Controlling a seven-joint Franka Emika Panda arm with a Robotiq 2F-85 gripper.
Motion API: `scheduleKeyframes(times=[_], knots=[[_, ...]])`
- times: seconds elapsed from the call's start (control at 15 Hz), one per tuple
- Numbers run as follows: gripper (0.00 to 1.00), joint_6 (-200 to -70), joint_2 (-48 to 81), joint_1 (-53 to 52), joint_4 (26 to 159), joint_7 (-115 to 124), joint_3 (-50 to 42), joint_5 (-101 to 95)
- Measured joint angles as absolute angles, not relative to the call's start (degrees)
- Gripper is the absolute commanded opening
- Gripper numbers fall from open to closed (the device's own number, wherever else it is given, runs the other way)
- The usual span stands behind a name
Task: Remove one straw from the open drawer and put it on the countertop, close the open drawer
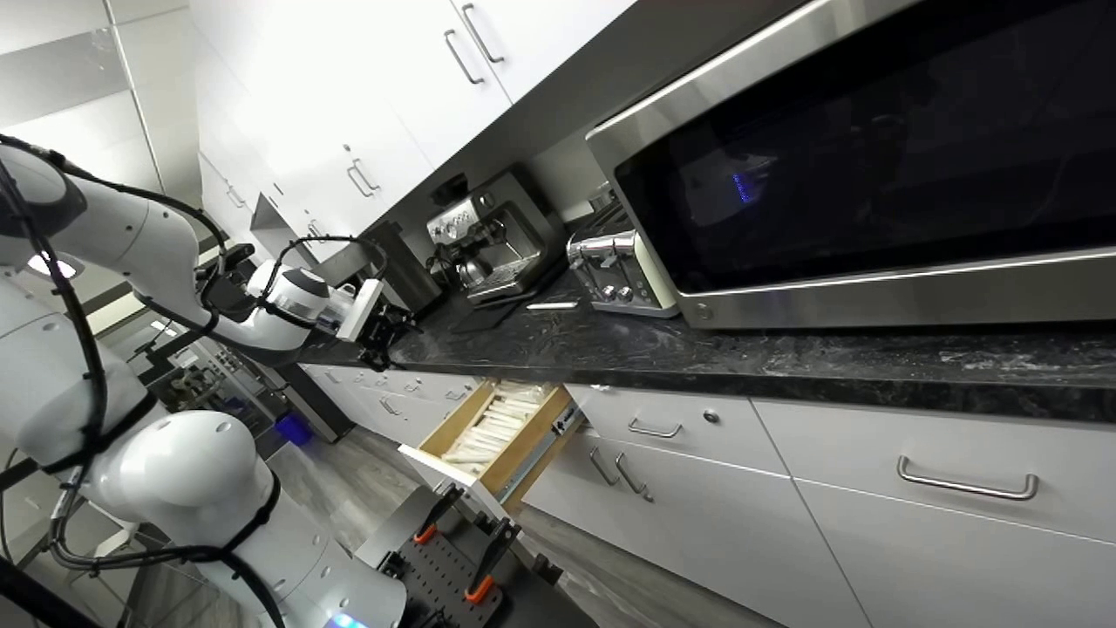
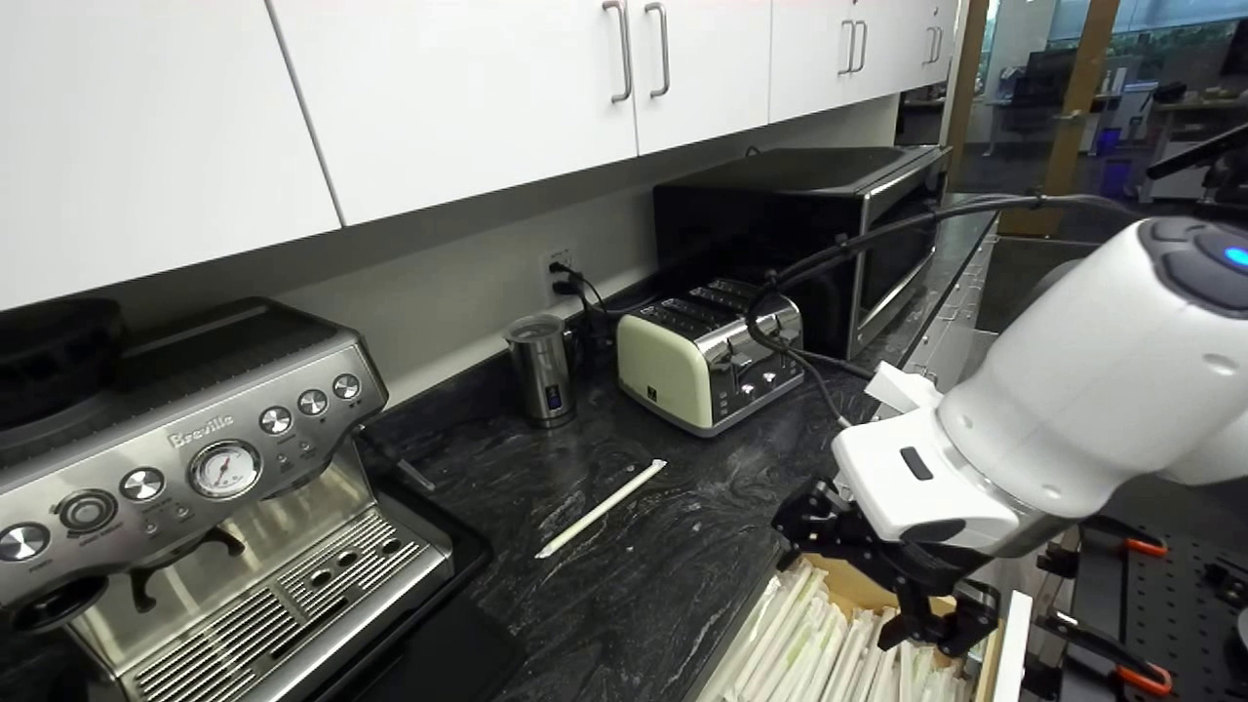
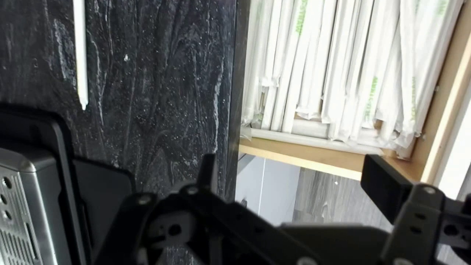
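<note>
Countertop [image 2: 643, 575] holds one straw [image 2: 601, 509]; the gripper [image 3: 289, 163], wide and empty, could clip the front edge [image 3: 235, 121] if lowered toward the drawer [image 1: 526, 445].

In the wrist view, the top edge cuts off the lone straw [image 3: 81, 51] at upper left and the drawer [image 3: 301, 154] at upper right; the gripper [image 3: 289, 167], partly blurred, is cropped at the bottom. In an exterior view, the bottom edge trims the drawer and the gripper covers some packed straws [image 2: 819, 648]. In an exterior view, the microwave [image 1: 872, 183] is cropped at upper right, and the packed straws are too small to count.
</note>
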State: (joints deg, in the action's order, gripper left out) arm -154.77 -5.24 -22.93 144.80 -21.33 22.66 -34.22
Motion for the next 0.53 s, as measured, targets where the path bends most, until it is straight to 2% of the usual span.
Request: scheduleKeyframes(times=[0.53], knots=[[1.00, -154.73, -6.49, -25.54, 147.69, -28.10, 23.77, -32.60]])
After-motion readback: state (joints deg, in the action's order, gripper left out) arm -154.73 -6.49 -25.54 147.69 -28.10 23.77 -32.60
